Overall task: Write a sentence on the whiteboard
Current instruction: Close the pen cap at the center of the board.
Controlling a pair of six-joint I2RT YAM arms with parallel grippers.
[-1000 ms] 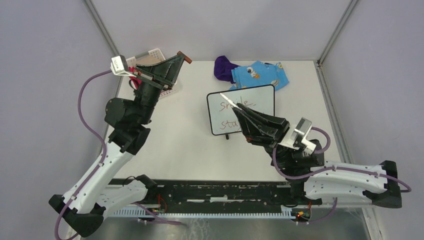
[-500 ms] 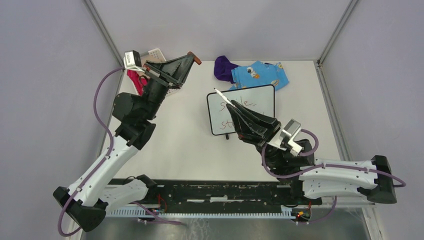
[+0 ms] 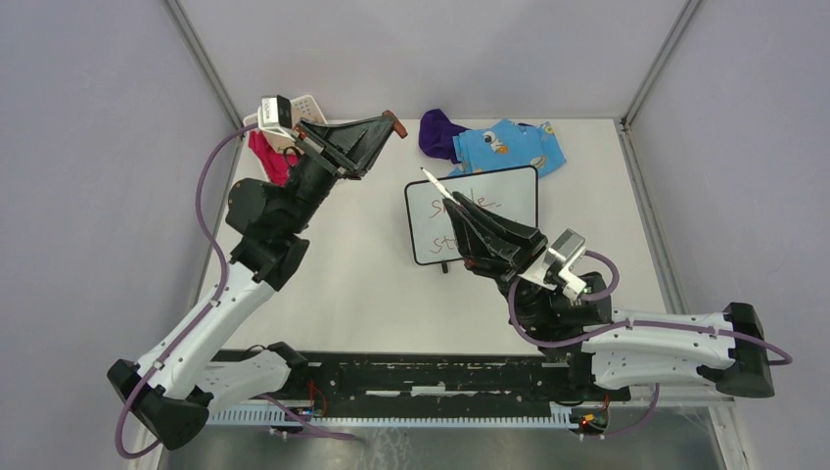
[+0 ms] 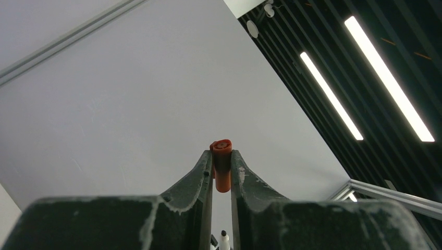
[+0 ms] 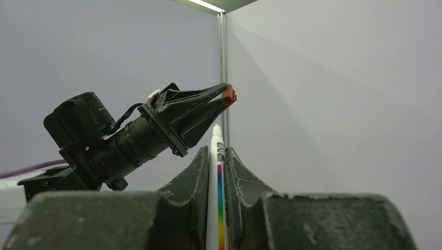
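Open room on the surface toward the near edge and left side; far edge crowded by blue cloth and purple cloth. Whiteboard right of centre, black-framed, reddish sentence partly hidden. Left fingers clamped on orange cap, right fingers on marker

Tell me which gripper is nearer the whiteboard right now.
Right. The right gripper, shut on the marker, overlaps the whiteboard at its middle and near-right part in the top view. The left gripper, shut on the orange cap, sits beyond the board's far-left corner.
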